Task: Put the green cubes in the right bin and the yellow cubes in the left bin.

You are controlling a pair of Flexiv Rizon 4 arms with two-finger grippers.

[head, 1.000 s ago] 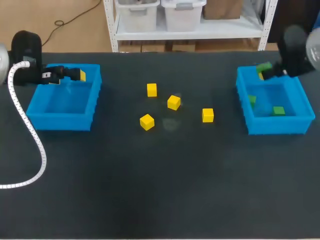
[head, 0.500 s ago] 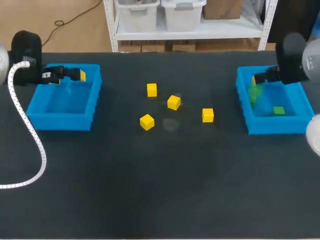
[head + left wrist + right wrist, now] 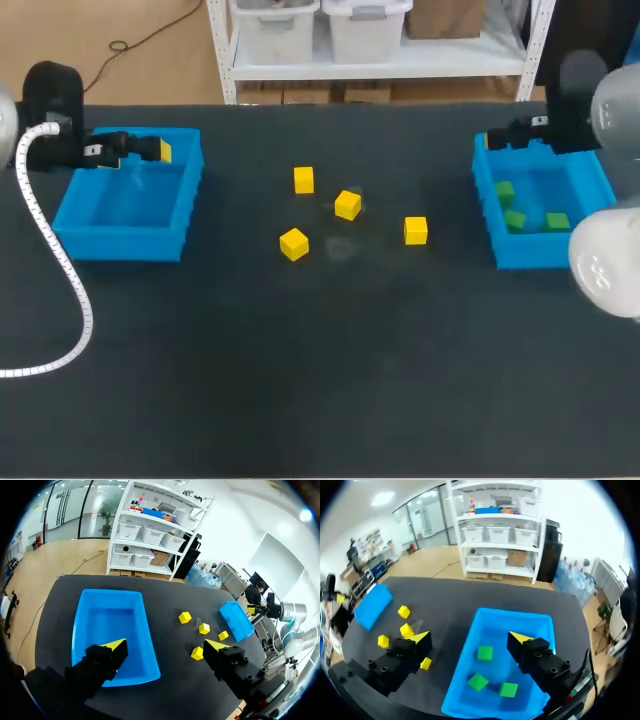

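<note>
Head view: the right gripper (image 3: 500, 138) hangs empty over the far rim of the right bin (image 3: 545, 255) at centre right, and the right wrist view shows its fingers apart. Three green cubes (image 3: 515, 219) lie in that bin. One was still in the claw a second ago, so the green half looks finished. Four yellow cubes (image 3: 347, 205) sit on the table (image 3: 300, 380) mid-frame, none sorted yet. The left gripper (image 3: 155, 150) has not moved from the far edge of the left bin (image 3: 120, 243) at upper left, fingers apart and holding nothing.
</note>
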